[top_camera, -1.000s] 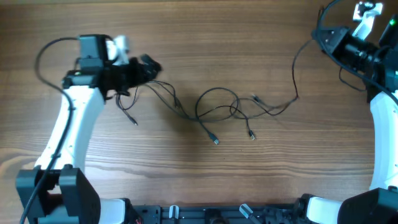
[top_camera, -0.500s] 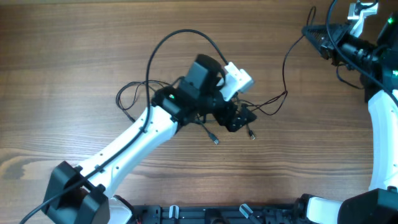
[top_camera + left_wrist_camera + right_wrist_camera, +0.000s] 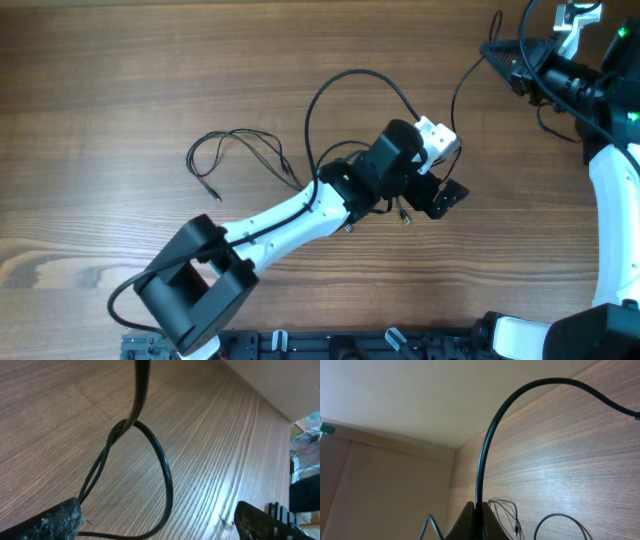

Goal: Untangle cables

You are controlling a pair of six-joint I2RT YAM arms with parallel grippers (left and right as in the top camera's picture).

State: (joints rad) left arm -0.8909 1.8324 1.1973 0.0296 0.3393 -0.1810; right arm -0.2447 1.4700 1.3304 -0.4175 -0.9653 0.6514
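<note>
Cable loop point(image 3: 166, 472) btwn wide jaws, prob. above table point(image 3: 60, 420).

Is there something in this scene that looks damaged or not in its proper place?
One thing: in the left wrist view, a finger of the left tool looks worn, with rough grey fuzz on its tip. The right tool pinches one of the cables; the others lie in loops on the table.
</note>
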